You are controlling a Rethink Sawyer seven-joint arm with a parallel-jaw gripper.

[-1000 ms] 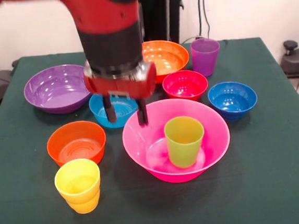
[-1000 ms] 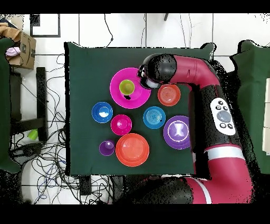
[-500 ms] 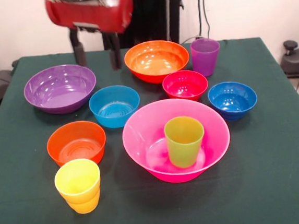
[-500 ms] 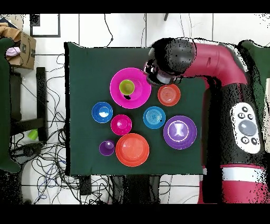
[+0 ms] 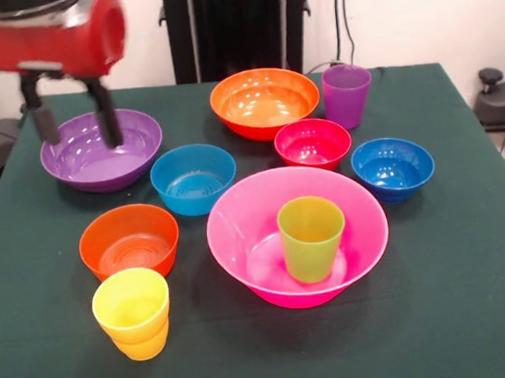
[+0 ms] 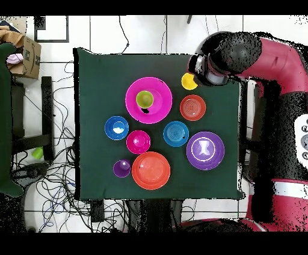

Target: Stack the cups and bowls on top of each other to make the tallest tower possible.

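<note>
Setting: robotics lab / test cell. Evidence: red-and-black arm [image 6: 264,54] on pedestal at desk [image 5: 474,293] w/ dark green cloth; black equip. column [image 5: 237,27] behind desk, plain white wall [image 5: 413,7]; loose cables [image 6: 57,180] tangled on white tile floor; cardboard box [image 6: 27,57] at room edge. No domestic furnishings visible.

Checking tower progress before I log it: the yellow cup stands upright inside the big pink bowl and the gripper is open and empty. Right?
Not quite. The cup standing upright inside the big pink bowl is the lime green cup, as the front view shows. The yellow cup stands on the table beside the small orange bowl. The gripper is open and empty.
</note>
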